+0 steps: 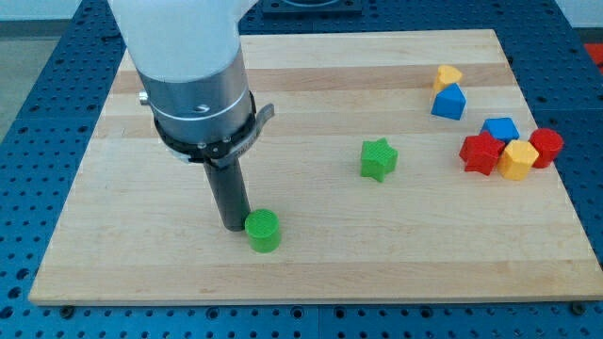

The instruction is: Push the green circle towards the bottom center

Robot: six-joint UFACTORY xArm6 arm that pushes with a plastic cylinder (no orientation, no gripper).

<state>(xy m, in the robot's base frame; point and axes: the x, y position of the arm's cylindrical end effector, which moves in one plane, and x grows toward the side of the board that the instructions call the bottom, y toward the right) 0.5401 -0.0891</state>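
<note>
The green circle point(263, 231) is a short green cylinder on the wooden board point(311, 264), left of centre and near the view's bottom. My tip point(233, 226) is the lower end of the dark rod, standing just to the view's left of the green circle, touching or almost touching its side. The arm's white and grey body rises above the rod at the view's upper left.
A green star point(378, 159) sits near the board's middle. At the view's right are a yellow block point(448, 76), a blue block point(449, 102), another blue block point(499, 129), a red star point(481, 153), a yellow block point(518, 160) and a red block point(545, 147).
</note>
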